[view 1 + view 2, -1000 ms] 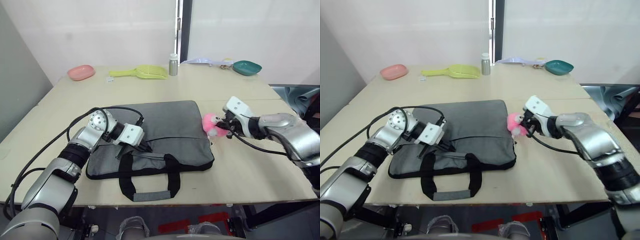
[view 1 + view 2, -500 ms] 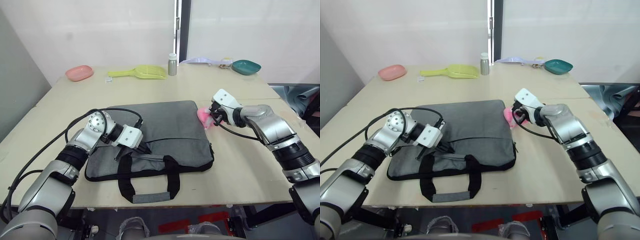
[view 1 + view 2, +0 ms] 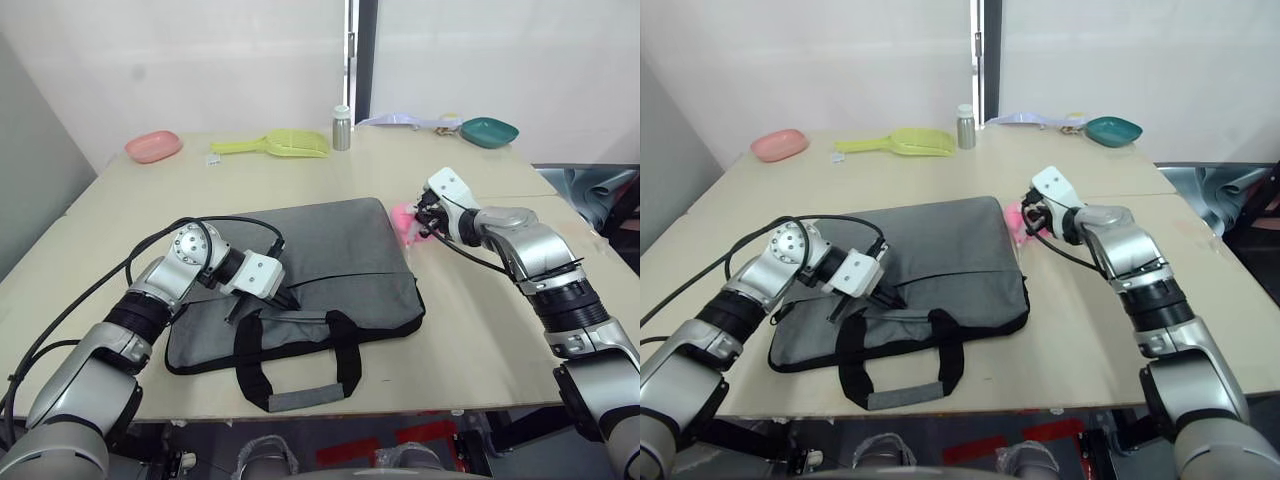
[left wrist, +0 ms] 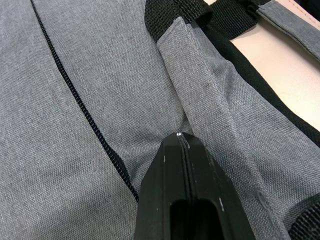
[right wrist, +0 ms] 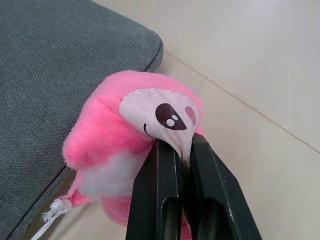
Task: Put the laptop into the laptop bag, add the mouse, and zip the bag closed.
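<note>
Right pincer (image 5: 176,150): clenched on the pink plush toy (image 5: 135,155), which hangs off the bag's far right corner.
Left pincer (image 4: 181,142): fingers pressed together on the laptop bag (image 3: 330,260), beside its zipper line; perhaps pinching fabric.
Bag: long side runs from one pincer towards the other.
Laptop, mouse: probably inside.

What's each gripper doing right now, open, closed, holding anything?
Left gripper: shut, tips on the laptop bag.
Right gripper: shut on the pink plush toy.
</note>
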Robot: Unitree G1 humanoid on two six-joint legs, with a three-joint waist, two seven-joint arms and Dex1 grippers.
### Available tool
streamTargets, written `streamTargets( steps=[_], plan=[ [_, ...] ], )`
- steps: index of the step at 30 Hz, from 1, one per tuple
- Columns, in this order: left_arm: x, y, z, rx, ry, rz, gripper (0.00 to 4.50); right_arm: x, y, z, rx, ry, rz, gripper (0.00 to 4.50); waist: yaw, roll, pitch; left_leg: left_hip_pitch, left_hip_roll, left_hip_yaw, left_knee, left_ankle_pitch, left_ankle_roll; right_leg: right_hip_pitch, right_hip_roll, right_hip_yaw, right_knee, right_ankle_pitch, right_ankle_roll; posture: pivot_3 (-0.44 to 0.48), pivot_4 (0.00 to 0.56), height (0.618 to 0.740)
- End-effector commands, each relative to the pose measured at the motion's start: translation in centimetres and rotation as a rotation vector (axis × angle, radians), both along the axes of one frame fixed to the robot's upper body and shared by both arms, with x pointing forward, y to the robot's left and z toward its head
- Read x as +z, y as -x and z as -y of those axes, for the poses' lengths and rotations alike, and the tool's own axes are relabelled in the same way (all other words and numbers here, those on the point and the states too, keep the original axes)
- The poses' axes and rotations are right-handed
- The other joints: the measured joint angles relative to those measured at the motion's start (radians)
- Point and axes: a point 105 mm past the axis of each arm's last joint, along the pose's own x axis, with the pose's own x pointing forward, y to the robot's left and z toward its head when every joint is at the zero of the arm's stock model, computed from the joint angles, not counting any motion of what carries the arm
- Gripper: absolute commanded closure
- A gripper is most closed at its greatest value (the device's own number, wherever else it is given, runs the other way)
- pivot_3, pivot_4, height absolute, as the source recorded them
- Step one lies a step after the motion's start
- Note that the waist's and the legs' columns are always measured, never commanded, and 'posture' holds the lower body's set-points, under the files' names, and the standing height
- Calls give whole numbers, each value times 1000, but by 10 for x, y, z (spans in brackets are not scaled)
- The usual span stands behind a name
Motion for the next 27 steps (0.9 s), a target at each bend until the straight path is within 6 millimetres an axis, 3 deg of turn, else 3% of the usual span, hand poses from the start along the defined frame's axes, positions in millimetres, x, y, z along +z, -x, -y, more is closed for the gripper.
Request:
streamTargets(
  steps=[1,6,13,18,22,27],
  plan=[
    [-41,22,-16,-10,-156,-168,4500,8,10,-3,36,-5,6,4146,1,0,0,0,0,0,-1,0,0,0,0,0,-1,0,0,0,150,740],
    [-38,20,-15,-4,-146,-158,4500,2,34,-7,112,-55,-111,2480,2,0,0,0,1,0,-1,0,-1,0,1,0,-2,0,0,0,150,740],
    [-21,10,-12,37,-82,-117,4500,25,47,27,30,-138,-106,51,8,0,0,0,2,1,-1,-1,-1,0,2,0,-2,0,0,0,150,740],
    [7,1,-9,75,6,-66,4500,44,68,47,43,-176,-101,51,14,-1,2,0,3,1,-2,-1,-1,-1,3,1,-2,0,0,0,150,740],
    [31,-6,-13,140,78,-29,4500,46,88,53,92,-184,-126,51,16,-3,5,-2,4,1,-1,-1,-1,-3,4,1,-2,0,0,0,150,740],
    [63,-5,-33,277,189,-47,2958,43,117,54,184,-201,-173,0,18,-2,11,-3,4,1,-1,-2,0,-6,5,1,-2,0,-1,0,150,740]
  ],
)
